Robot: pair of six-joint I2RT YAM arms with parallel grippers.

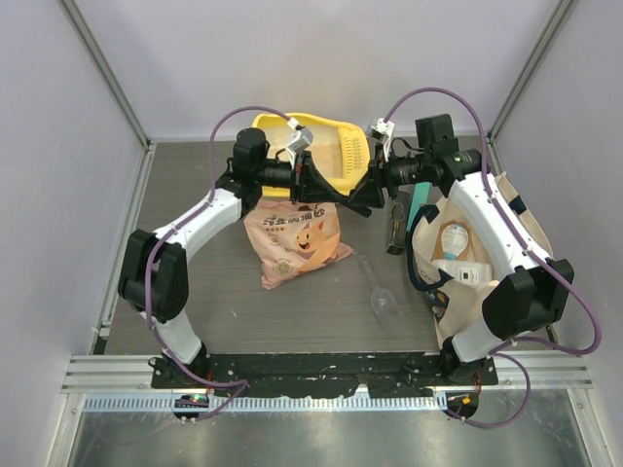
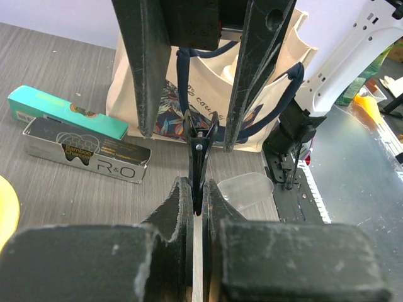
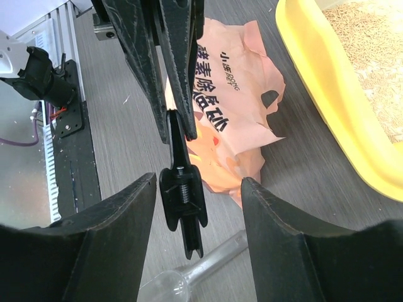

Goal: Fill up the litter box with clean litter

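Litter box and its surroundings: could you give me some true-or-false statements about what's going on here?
1. The litter box holds some litter. True.
2. The peach bag stands upright in the litter box. False: it lies on the table beside it.
3. The left gripper is shut on a black clip. True.
4. The right gripper is shut tight. False: its fingers are spread either side of the clip.
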